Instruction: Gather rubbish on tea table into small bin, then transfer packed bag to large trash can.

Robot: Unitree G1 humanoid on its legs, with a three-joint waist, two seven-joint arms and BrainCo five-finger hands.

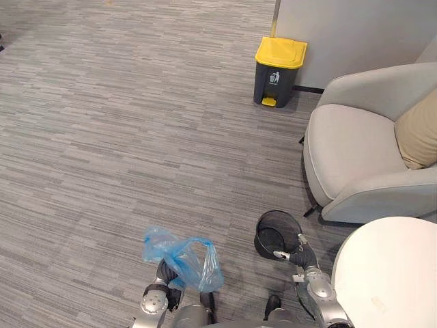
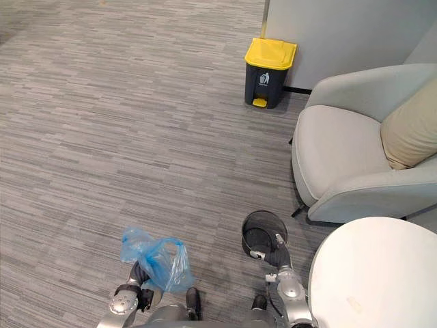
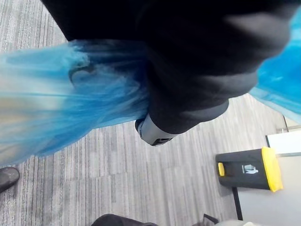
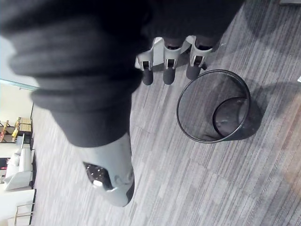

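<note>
Left hand [image 1: 166, 276] clutches the crumpled blue plastic bag [image 1: 184, 255], right hand [image 4: 170, 61] slack and empty; next, carry it to the far yellow-lidded grey trash can [image 1: 278, 72].

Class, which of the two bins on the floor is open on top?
The small black mesh bin by the right hand; the grey bin at the wall wears a yellow lid.

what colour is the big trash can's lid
Yellow; the lid shows best in the left eye view.

— What stands at the right of the frame?
— A pale grey armchair [image 1: 355, 154], with a beige cushion [image 1: 419, 133] at the right edge.
— Elsewhere?
— Grey striped carpet floor [image 1: 123, 123], and a pale wall [image 1: 355, 34] at upper right.
</note>
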